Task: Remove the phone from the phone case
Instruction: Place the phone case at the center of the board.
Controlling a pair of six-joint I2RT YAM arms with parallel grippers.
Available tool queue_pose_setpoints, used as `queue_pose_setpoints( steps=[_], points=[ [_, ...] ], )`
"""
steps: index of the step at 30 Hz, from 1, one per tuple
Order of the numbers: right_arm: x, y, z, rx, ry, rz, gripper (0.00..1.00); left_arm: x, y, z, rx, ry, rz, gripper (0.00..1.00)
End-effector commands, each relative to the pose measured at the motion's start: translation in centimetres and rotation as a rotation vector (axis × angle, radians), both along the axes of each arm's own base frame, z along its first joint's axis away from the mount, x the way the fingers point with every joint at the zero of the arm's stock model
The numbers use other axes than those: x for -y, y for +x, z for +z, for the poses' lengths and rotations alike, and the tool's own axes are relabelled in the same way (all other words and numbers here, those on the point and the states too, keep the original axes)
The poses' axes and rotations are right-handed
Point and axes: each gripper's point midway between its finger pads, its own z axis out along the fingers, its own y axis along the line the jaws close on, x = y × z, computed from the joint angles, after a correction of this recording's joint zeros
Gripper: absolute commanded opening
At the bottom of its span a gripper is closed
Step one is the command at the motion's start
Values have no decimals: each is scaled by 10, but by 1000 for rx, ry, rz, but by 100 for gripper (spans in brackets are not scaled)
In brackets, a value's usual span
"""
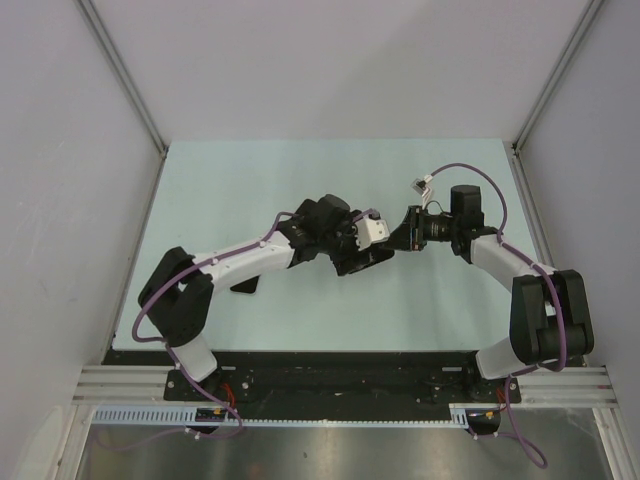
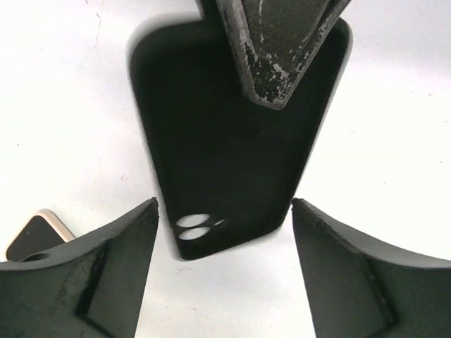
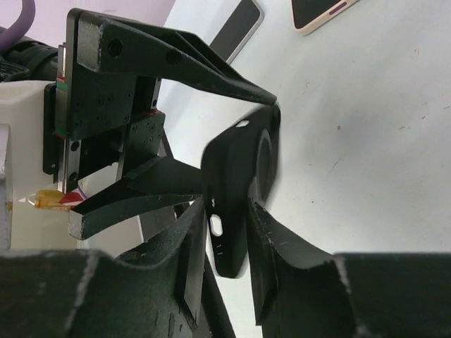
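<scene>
Left wrist view: my right jaws pinch the case (image 2: 232, 141) lengthwise ahead, my left jaws spread wide around its end.

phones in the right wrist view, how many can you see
2: a grey-edged dark-screen phone at top centre, and a pale-pink-edged dark-screen phone at the top right. Others may be hidden.

We are seeing the black phone case (image 2: 225, 148) held up empty, camera cutout (image 2: 197, 228) showing table through; a pale-edged phone (image 3: 320, 10) is lying apart, screen dark.
</scene>
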Motion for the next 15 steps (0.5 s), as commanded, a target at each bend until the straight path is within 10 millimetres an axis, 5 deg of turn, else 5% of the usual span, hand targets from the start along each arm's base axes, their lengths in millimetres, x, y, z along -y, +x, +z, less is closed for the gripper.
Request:
queue_pose_setpoints(
  steps=[1, 5, 9, 15],
  points=[
    [-1, 3, 23, 89, 27, 21, 34, 7, -4, 29, 38, -78, -26, 73],
    [-1, 2, 22, 86, 27, 23, 27, 7, -7, 24, 22, -74, -30, 68],
    [3, 14, 12, 95, -23, -39, 31, 5, 2, 20, 25, -56, 20, 91],
    [12, 29, -4, 87, -80, -111, 32, -1, 13, 10, 12, -40, 57, 100]
  ],
)
